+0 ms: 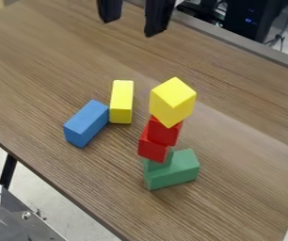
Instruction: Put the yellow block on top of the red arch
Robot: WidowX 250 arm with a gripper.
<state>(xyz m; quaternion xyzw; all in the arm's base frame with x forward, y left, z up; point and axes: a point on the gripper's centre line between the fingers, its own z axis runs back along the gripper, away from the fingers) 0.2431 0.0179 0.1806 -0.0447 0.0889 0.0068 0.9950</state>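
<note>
Don't nudge the green block (172, 172) at five o'clock: it bears the red arch (151, 148), with the yellow block (172, 101) on top. Placing looks done; draw off toward twelve, never across the stack. Your tool (131, 27) hangs downward at twelve over the bench (52, 61), spread wide.

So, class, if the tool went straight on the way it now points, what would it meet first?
Pointing down, the tool would most likely meet the wooden tabletop first. How high it hangs is unclear from this view, so the exact spot can't be told.
</note>
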